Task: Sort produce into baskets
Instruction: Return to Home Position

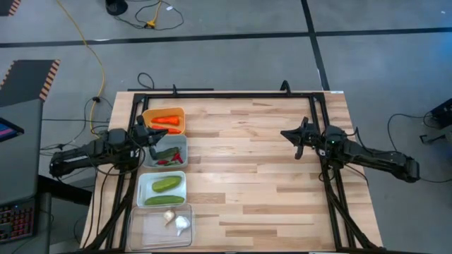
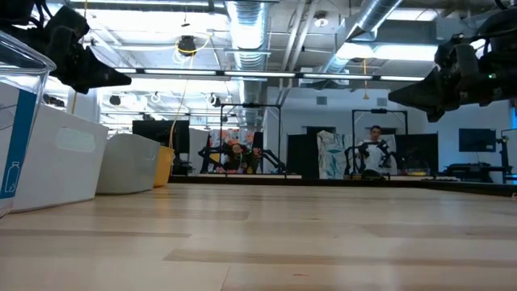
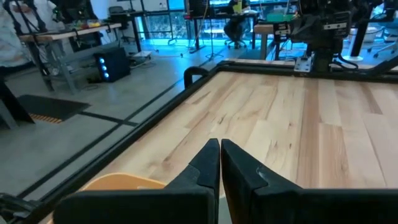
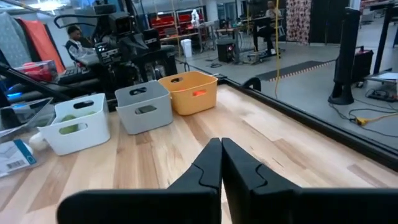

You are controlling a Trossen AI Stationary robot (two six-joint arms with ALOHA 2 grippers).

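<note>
Homing step; produce [image 1: 166,185] seemingly all binned.
Left gripper [image 3: 220,145] pinched together, empty, grey bin [image 1: 185,151] just below; right gripper [image 4: 221,143] likewise, but over bare table. Next: keep both still.

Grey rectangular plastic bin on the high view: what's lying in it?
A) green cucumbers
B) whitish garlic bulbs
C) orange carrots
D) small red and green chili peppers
D: in the high view, small red and green chili peppers lie inside the grey rectangular plastic bin.

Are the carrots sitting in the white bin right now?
No, the carrots lie in the orange bin, while the white bin holds the cucumbers.
</note>
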